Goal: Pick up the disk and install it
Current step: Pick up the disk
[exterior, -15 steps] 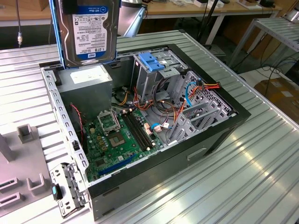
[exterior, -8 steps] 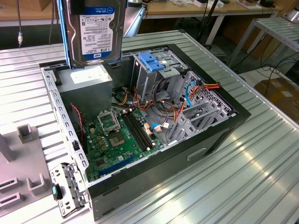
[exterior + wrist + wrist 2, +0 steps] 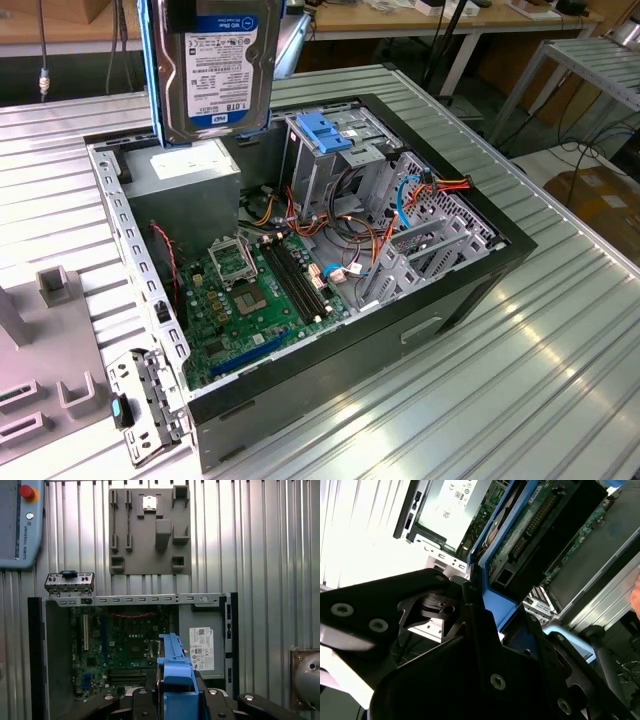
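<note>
The disk (image 3: 215,75) hangs upright above the rear left of the open computer case (image 3: 455,300), its white-and-blue label facing the exterior view and blue rails along its sides. My gripper (image 3: 190,14) is shut on its upper end, mostly cut off by the picture's top. In the second wrist view the black fingers (image 3: 470,645) clamp the blue rail (image 3: 492,545), with the disk's green circuit board (image 3: 535,525) beyond. In the first wrist view the disk's blue rail (image 3: 175,680) sticks out from the gripper (image 3: 175,707) over the case. A metal drive cage with a blue latch (image 3: 325,130) stands inside the case.
Inside the case lie the motherboard (image 3: 260,290), a grey power supply (image 3: 185,170) and loose coloured cables (image 3: 400,200). A grey fixture plate (image 3: 150,530) sits on the ribbed table beside the case, and a teach pendant (image 3: 20,520) lies further off. A small metal bracket (image 3: 140,405) leans at the case corner.
</note>
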`<state>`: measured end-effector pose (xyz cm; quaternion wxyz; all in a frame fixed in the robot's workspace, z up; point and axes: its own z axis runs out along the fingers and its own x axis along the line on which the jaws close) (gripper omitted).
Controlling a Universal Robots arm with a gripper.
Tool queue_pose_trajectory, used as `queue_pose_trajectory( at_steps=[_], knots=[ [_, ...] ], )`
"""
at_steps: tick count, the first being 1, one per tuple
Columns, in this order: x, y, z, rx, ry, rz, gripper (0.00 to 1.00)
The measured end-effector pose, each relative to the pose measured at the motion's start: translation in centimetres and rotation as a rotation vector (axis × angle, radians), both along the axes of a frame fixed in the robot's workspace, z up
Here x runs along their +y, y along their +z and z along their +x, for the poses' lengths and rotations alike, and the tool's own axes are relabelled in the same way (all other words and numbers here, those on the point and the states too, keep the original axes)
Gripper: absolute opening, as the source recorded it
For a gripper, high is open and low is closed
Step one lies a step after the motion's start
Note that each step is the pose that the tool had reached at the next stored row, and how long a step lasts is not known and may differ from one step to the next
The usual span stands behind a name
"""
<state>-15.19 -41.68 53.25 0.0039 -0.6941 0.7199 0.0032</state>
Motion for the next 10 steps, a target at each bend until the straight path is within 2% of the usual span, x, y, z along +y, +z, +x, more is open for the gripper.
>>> queue_pose_trajectory(
  at_steps=[10],
  knots=[
    [-0.21, 0.00, 1.15, 0.0001, -0.001, 0.0001, 0.37]
  ],
)
